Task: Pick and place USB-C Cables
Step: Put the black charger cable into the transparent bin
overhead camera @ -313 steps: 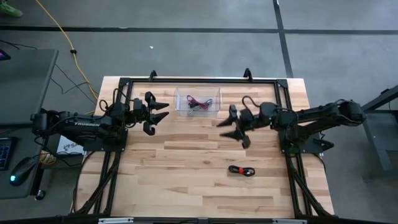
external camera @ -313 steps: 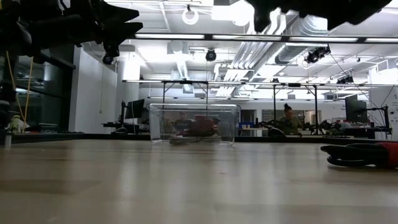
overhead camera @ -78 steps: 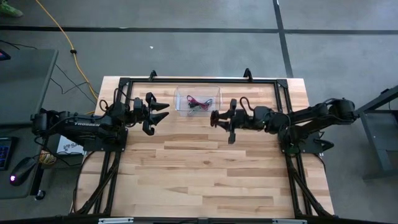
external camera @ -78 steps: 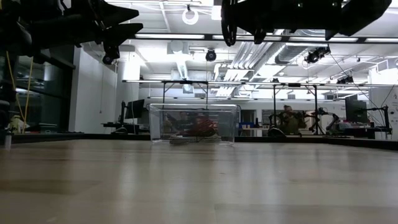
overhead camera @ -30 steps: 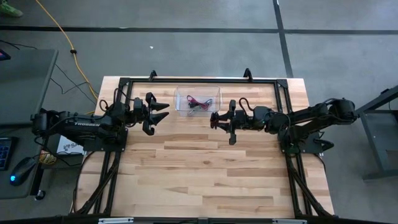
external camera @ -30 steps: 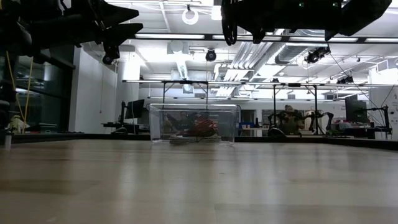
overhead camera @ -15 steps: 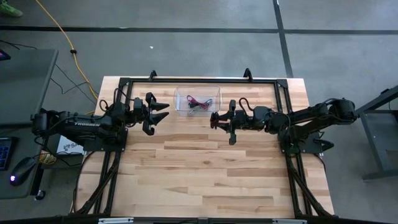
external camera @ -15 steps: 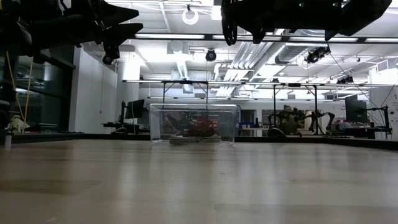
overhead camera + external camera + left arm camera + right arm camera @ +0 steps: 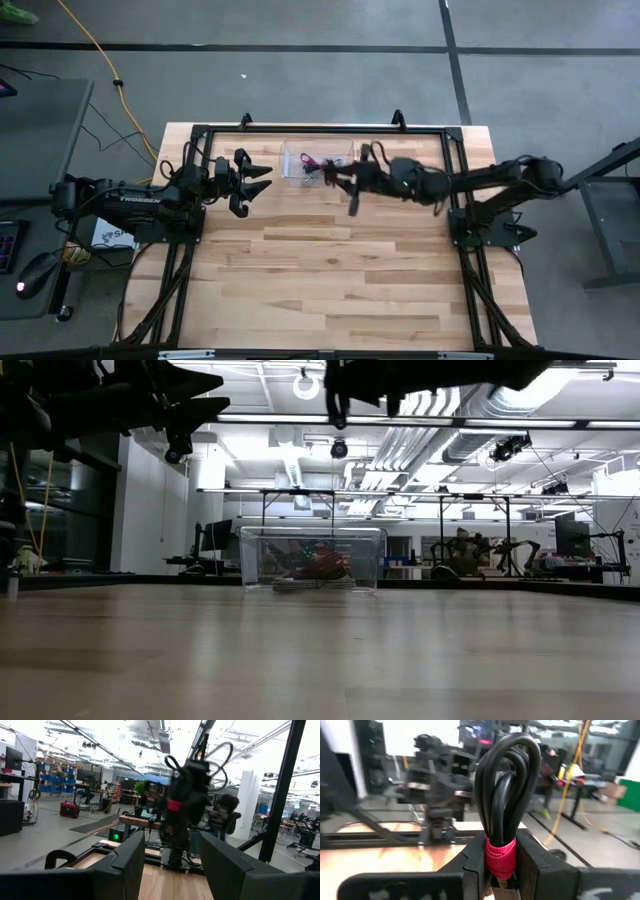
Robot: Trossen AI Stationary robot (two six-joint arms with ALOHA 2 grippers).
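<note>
A clear plastic bin stands at the table's far middle, with a pink-magenta cable and a reddish bundle lying in it. My right gripper hangs high at the bin's right end, shut on a black cable bundle tied with a red strap. My left gripper waits open, left of the bin and raised off the table, with nothing between its fingers. My right gripper pinches the black bundle at its red-strapped end between its two fingers. The fingers reach out about level toward the table's left. The bundle's loops stick out past the fingertips, and the whole bundle is lifted clear of table and bin.
A black frame runs along the table's far edge and down both sides. A yellow cord lies on the floor beyond the table. Bare wood spreads over the near half of the table.
My right gripper has gone toward the table's left and a little toward its far edge, carrying the black bundle from the table to the bin's right end. It has shut on the bundle.
</note>
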